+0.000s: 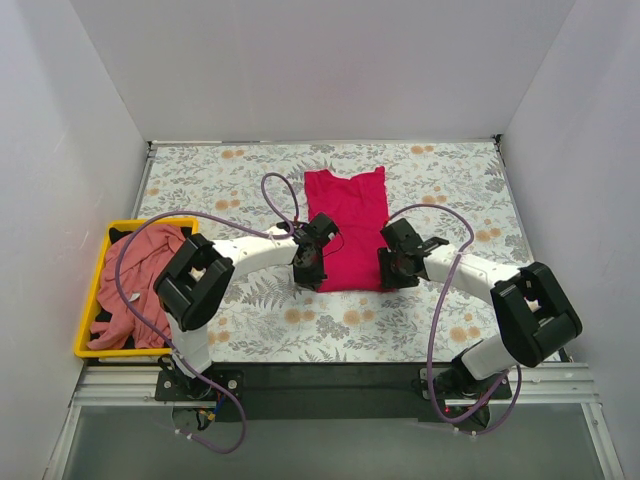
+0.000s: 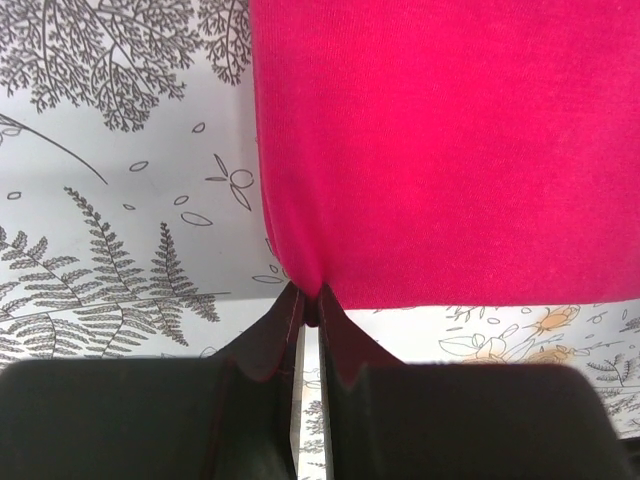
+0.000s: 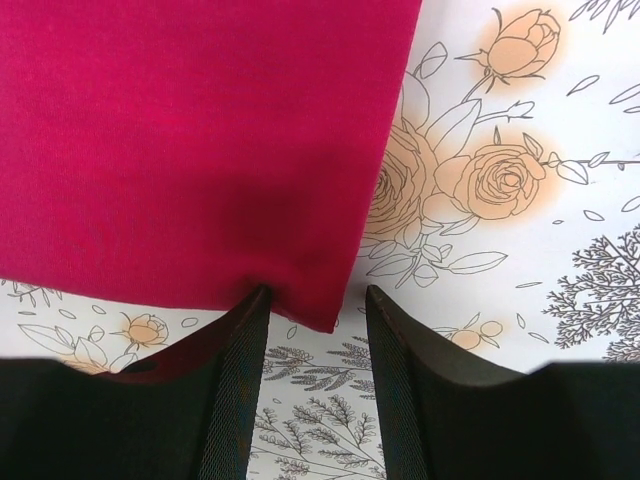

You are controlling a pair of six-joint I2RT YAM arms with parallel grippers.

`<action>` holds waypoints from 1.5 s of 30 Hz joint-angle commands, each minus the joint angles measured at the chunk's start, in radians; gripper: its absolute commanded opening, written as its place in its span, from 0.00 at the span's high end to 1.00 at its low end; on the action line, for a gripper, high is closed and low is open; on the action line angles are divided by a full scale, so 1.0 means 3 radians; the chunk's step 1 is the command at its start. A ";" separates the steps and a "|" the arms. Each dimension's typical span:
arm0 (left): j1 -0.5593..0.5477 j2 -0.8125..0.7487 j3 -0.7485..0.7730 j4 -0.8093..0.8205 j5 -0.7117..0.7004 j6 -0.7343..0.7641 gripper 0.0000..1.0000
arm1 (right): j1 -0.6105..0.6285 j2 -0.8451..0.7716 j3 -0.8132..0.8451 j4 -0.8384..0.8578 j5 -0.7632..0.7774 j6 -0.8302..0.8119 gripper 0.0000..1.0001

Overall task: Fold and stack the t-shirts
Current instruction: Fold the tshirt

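Observation:
The magenta-red t-shirt [image 1: 347, 227] lies folded lengthwise in the middle of the table, collar end at the far side. My left gripper [image 1: 308, 268] is shut on its near left corner; in the left wrist view the cloth [image 2: 450, 150] is pinched at the fingertips [image 2: 312, 300]. My right gripper [image 1: 393, 268] is open at the near right corner; in the right wrist view the shirt corner [image 3: 200, 140] lies between the spread fingers [image 3: 315, 300], not gripped. The salmon-pink t-shirt [image 1: 140, 275] lies crumpled in the bin.
A yellow plastic bin [image 1: 92, 305] stands at the table's left edge. The table has a floral cloth [image 1: 450, 190]. White walls close in the left, far and right sides. Purple cables loop over both arms.

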 commanded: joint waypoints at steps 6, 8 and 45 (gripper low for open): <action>-0.0043 -0.0140 -0.0190 -0.0243 0.0044 -0.0021 1.00 | 0.0043 0.0266 -0.0321 -0.0092 0.0071 0.0147 0.57; -0.0043 -0.0146 -0.0211 -0.0243 0.0054 -0.0021 1.00 | 0.0043 0.0342 -0.0373 -0.0087 0.0010 0.0142 0.62; -0.0899 -0.1531 0.0024 -0.2197 0.0336 -0.0693 1.00 | 0.0575 -0.0825 0.0959 -0.2761 -0.0390 -0.0210 0.99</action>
